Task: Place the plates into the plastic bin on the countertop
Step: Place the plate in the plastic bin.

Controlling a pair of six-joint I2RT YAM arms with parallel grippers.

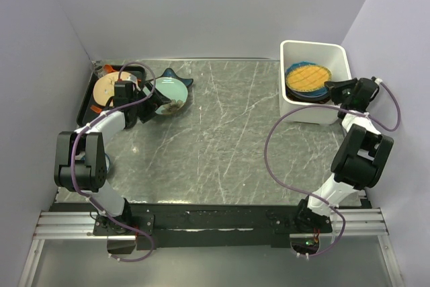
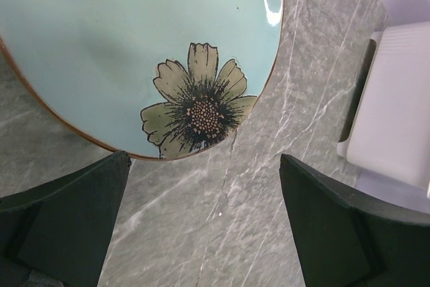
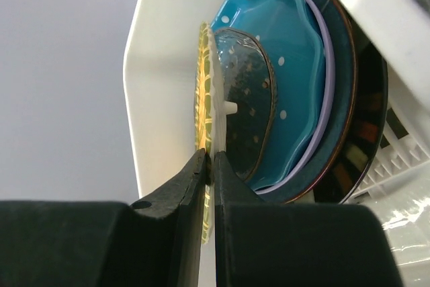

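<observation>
The white plastic bin (image 1: 310, 113) stands at the countertop's (image 1: 228, 139) far right. My right gripper (image 3: 210, 159) is shut on the rim of a yellow gridded plate (image 3: 203, 92), held over a stack in the bin: a teal plate with white dots (image 3: 299, 52), a lavender rim and a dark blue plate (image 3: 342, 65). In the top view that gripper (image 1: 330, 89) sits at the bin's right side. My left gripper (image 2: 205, 189) is open just short of a pale blue flowered plate (image 2: 134, 38) lying on the countertop, and nothing is between its fingers (image 2: 67, 223).
A black tray (image 1: 86, 99) at the far left carries a cream and orange plate (image 1: 107, 87). A dark blue plate (image 1: 178, 74) lies partly under the pale blue one (image 1: 169, 92). Walls close in the left, back and right sides.
</observation>
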